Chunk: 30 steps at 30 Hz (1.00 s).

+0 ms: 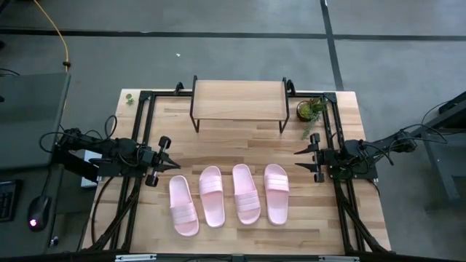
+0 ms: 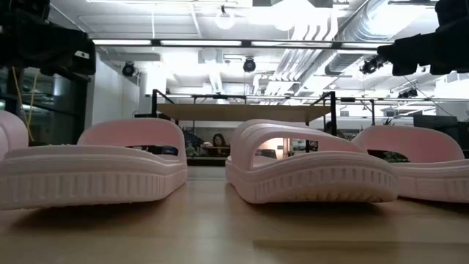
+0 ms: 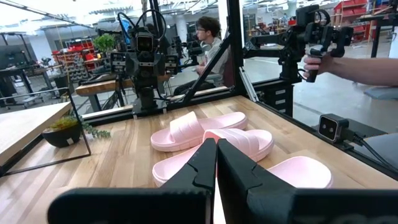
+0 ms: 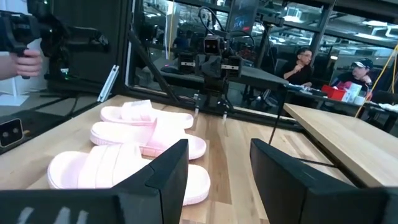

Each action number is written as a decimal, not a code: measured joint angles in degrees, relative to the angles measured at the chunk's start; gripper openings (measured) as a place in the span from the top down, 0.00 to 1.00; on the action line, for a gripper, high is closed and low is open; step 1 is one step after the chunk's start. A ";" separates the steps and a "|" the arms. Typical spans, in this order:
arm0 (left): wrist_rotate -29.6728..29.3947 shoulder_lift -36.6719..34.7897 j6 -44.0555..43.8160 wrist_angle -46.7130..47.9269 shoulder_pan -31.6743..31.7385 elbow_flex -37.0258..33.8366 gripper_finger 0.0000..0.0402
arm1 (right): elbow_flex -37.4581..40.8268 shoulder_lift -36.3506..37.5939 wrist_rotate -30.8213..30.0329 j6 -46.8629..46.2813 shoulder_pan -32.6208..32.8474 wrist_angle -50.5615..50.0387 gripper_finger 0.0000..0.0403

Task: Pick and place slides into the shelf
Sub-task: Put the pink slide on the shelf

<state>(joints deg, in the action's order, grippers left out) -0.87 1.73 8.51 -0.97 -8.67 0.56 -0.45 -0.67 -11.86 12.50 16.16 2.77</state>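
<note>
- The four slides [image 1: 229, 196] are lying side by side on the table [image 1: 218, 142], toes pointing alternately toward the front edge and toward the shelf [image 1: 239, 98], none of them lifted; judging from this, the picking is not yet begun
- The left gripper [image 1: 173, 164] is hovering above the table with its jaws pressed together, holding nothing; the nearest slide [image 1: 183, 206] is sitting just ahead of and below its tips
- The right gripper [image 1: 300, 154] is hovering at the opposite side with its jaws standing well apart and nothing between them; the closest slide [image 1: 276, 193] is lying a little ahead of its tips, toward the table's front edge
- The two grippers are facing each other across the row, likely so that each arm can be taking the pair on its own side
- The shelf is standing at the far edge, well beyond both sets of jaws, its wooden top bare; its open space underneath is probably also usable, but from above that space is hidden
- A small potted plant [image 1: 312, 109] is sitting beside the shelf's right end, close to the right arm's path
- In the low view the slides are filling the foreground and blocking most of the shelf's legs
- In the left wrist view a person's hand [image 3: 312, 62] is gripping a camera rig beyond the table; what else that person is doing is cut off
- Seated people are showing in the room behind, clear enough to be made out
</note>
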 joint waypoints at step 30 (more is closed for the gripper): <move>-3.12 -0.01 -4.25 -3.03 0.02 0.00 0.99 | 0.00 -0.02 0.92 -6.71 0.00 -0.02 0.59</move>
<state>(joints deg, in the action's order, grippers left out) -3.98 1.73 4.26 -4.00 -8.64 0.56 -0.45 -0.69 -10.94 5.79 16.16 2.74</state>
